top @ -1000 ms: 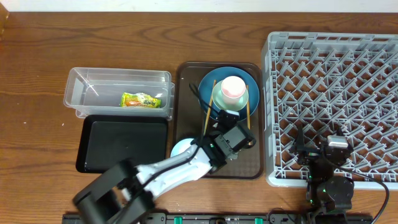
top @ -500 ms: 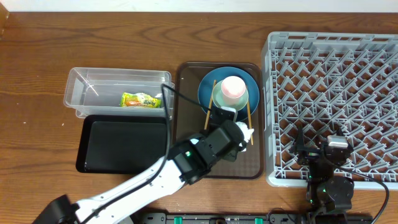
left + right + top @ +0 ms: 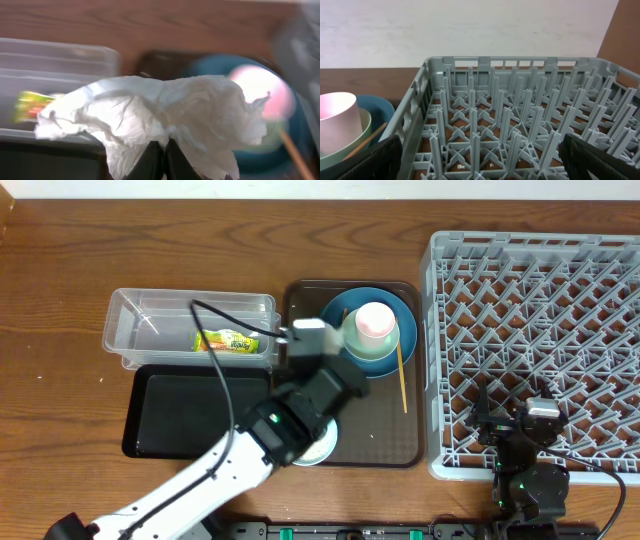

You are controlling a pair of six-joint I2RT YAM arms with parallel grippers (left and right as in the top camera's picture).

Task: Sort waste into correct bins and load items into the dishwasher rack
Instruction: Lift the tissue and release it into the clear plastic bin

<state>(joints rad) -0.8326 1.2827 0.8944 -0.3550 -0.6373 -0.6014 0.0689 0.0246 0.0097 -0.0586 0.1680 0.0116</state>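
Note:
My left gripper (image 3: 162, 155) is shut on the crumpled white napkin (image 3: 160, 115) and holds it up. In the overhead view the left gripper (image 3: 311, 348) is over the brown tray's left edge, next to the clear tub (image 3: 150, 315). The yellow-green wrapper (image 3: 228, 340) lies in that tub. The black tray (image 3: 190, 415) lies in front of the tub. The white-pink cup (image 3: 375, 320) stands in the pale-green bowl (image 3: 384, 346) on the dark-blue plate (image 3: 335, 312). One chopstick (image 3: 402, 375) lies beside them. The light-blue bowl (image 3: 322, 446) shows partly under my arm. My right gripper (image 3: 480, 160) is open over the rack (image 3: 520, 115).
The brown serving tray (image 3: 385, 435) holds the dishes between the bins and the grey rack (image 3: 540, 300). My left arm crosses the black tray's right end and the serving tray's front left. Bare wood table lies behind and to the left.
My left gripper has lifted the napkin from the serving tray's right front and carried it back and left toward the clear tub. A chopstick is uncovered. The right arm has not moved.

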